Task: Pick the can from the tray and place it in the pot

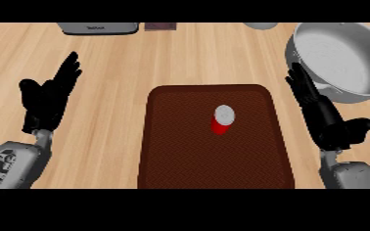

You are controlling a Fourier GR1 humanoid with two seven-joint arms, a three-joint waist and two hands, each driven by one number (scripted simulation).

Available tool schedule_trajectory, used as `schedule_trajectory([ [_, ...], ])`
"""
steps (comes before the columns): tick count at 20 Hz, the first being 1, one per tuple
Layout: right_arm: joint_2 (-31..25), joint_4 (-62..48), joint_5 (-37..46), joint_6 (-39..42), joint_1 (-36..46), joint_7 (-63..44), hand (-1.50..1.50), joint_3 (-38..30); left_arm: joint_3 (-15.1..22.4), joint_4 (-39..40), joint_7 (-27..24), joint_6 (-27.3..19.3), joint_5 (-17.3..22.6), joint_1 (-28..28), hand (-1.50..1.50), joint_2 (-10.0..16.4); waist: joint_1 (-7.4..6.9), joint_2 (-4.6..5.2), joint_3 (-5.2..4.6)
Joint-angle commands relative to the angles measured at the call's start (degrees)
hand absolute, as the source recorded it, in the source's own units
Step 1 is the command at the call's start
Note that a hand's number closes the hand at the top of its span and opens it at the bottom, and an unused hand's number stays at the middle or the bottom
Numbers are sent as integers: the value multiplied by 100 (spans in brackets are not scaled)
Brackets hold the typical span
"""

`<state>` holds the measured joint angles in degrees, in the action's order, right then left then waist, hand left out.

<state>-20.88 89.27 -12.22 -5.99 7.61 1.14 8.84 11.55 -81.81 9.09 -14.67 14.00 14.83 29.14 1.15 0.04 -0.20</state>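
A pale wooden counter fills the whole view, its grain running from top to bottom in broad planks; the light is even and soft, with only faint shadows; along the counter's far edge, cut off by the view, lie a flat grey object with rounded corners towards the left, a small dark rectangle just beside it, and a pale rounded shape further right.

One head view, steeply down on the surface.
Close overhead, facing forward from the robot: left hand shows near 8 o'clock, right hand near 4, tray centred low, pot cropped at 2 o'clock.
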Motion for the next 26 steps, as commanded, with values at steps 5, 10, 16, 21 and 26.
schedule_trajectory([
  [5, -349, 1583, 630, -372, 49, 2159, 150, -759, -184, -419, -863, -494, 83, -478, 0, -693, 98, -182, 18],
  [10, 210, 1343, 1904, -2456, -1299, 2085, -150, -1254, -1, -704, -1490, -631, 104, -1103, 0, -1219, 130, -93, 12],
  [16, 1167, 2369, 2500, -2720, -2547, 4172, -150, 29, 425, -902, -1940, -663, -177, -1542, 0, -1582, -18, -46, 22],
  [21, 1027, 3140, 4084, -2976, -3749, 3035, -150, 1054, 213, -931, -1817, -429, -45, -1495, 0, -1411, -50, -24, 6],
  [26, 607, 3018, 5503, -2438, -4120, 1472, -150, 960, 247, -893, -1734, -518, -154, -1330, 0, -1433, -117, 35, -23],
])
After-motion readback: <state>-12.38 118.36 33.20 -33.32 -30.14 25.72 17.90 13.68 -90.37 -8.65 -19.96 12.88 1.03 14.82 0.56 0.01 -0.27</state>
